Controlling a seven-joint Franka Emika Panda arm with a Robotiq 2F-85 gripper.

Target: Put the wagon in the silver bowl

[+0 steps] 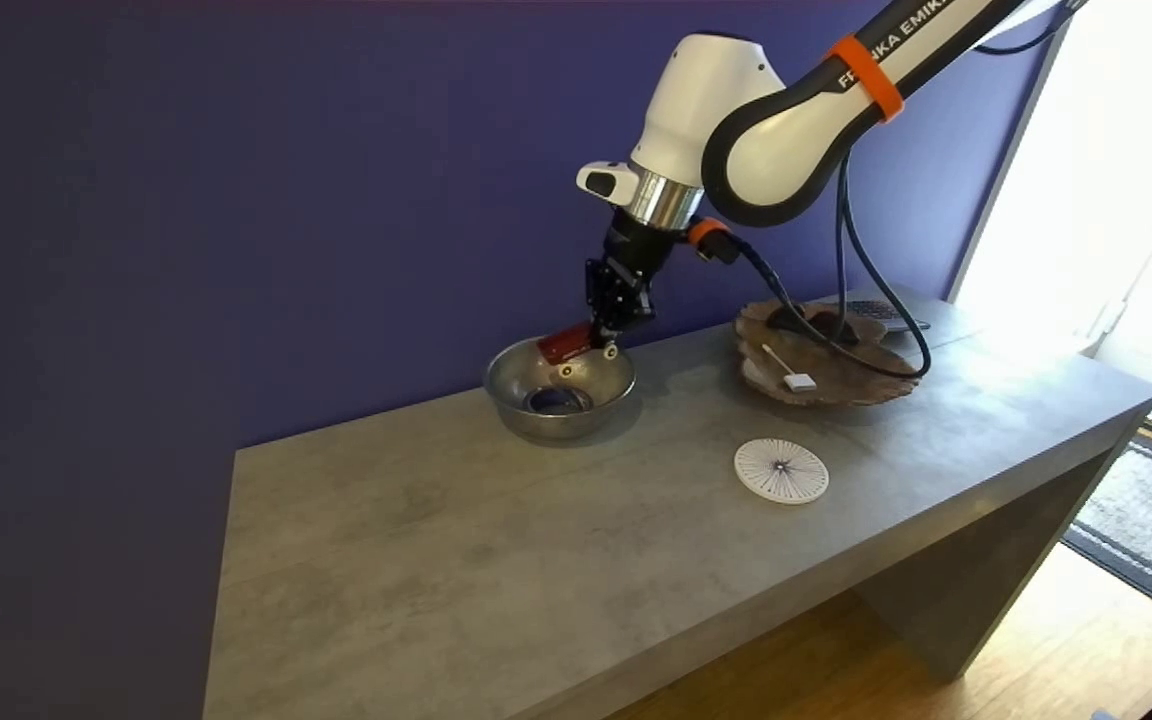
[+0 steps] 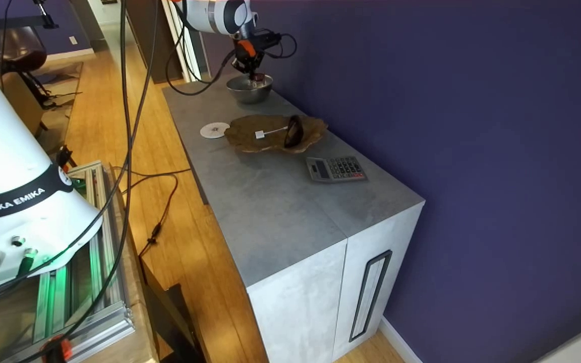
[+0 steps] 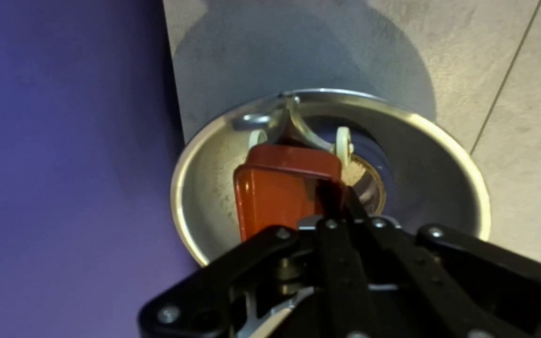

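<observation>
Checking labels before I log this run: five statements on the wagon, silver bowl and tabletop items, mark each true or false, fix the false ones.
1. The end effector holds the red wagon over the silver bowl. True.
2. The silver bowl is upside down. False: it stands upright, opening up.
3. The wooden dish has a small white item in it. True.
4. The white disc and the calculator lie on the tabletop. True.
5. The calculator is nearer the silver bowl than the white disc is. False: the disc is nearer; the wooden dish lies between calculator and bowl.
</observation>
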